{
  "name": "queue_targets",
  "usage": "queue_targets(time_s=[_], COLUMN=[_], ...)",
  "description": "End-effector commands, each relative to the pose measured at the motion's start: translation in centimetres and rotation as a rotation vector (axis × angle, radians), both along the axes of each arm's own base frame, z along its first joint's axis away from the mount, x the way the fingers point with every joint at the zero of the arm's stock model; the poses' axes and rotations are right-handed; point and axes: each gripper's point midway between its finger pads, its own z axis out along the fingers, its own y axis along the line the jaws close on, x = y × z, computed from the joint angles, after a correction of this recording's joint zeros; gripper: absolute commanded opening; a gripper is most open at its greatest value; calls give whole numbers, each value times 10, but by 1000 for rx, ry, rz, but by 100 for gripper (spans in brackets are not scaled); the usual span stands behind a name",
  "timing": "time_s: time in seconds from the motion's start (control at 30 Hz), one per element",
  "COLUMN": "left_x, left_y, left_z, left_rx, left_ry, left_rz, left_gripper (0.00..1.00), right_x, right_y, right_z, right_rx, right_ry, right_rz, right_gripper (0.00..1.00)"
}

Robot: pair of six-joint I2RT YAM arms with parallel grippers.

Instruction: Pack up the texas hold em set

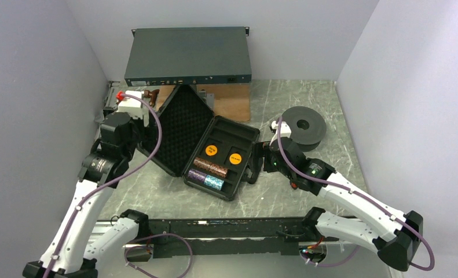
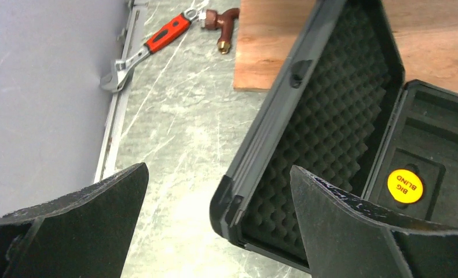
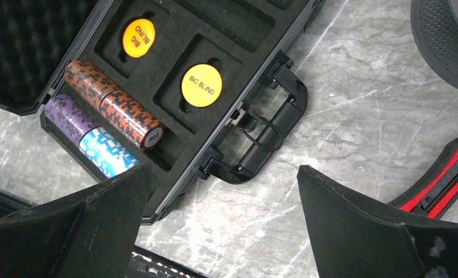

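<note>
The black case (image 1: 242, 131) of the texas hold em set lies open mid-table, its foam-lined lid (image 1: 183, 127) raised to the left. In its tray lie a brown chip roll (image 3: 113, 104), a purple one (image 3: 70, 116), a teal one (image 3: 107, 152) and two "BIG BLIND" discs, orange (image 3: 139, 37) and yellow (image 3: 201, 85). My left gripper (image 2: 217, 168) is open, its fingers either side of the lid's near corner (image 2: 238, 197) without touching it. My right gripper (image 3: 224, 169) is open above bare table, just short of the case handle (image 3: 273, 133).
A big grey rack unit (image 1: 189, 56) stands at the back on a wooden board (image 1: 229, 104). A black spool (image 1: 303, 125) sits right of the case. A red-handled wrench (image 2: 151, 49) and a brass fitting (image 2: 220, 23) lie by the left wall. A red-black tool (image 3: 440, 179) lies near my right gripper.
</note>
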Motion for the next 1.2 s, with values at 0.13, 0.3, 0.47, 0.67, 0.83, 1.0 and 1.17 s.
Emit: queue_targets(time_s=[0.13, 0.3, 0.47, 0.67, 0.83, 1.0, 1.17], left_x=[9, 18, 30, 57, 77, 91, 95], left_y=[27, 47, 77, 92, 87, 80, 69], left_z=[7, 6, 3, -17, -45, -69, -85], left_rx=[-276, -380, -490, -661, -725, -754, -778], left_ry=[-34, -66, -100, -80, -2, 88, 115], left_rz=[77, 149, 254, 275, 232, 184, 172], left_gripper=[92, 88, 79, 70, 62, 55, 48], right_x=[13, 15, 17, 20, 25, 29, 31], right_y=[3, 0, -3, -7, -18, -29, -32], right_z=[-2, -16, -34, -57, -67, -81, -91], right_rx=[5, -23, -54, -110, -112, -39, 10], right_ry=[-28, -13, 19, 63, 88, 135, 161], right_rz=[-51, -74, -110, -129, -167, -195, -196], right_gripper=[100, 100, 100, 99, 98, 95, 95])
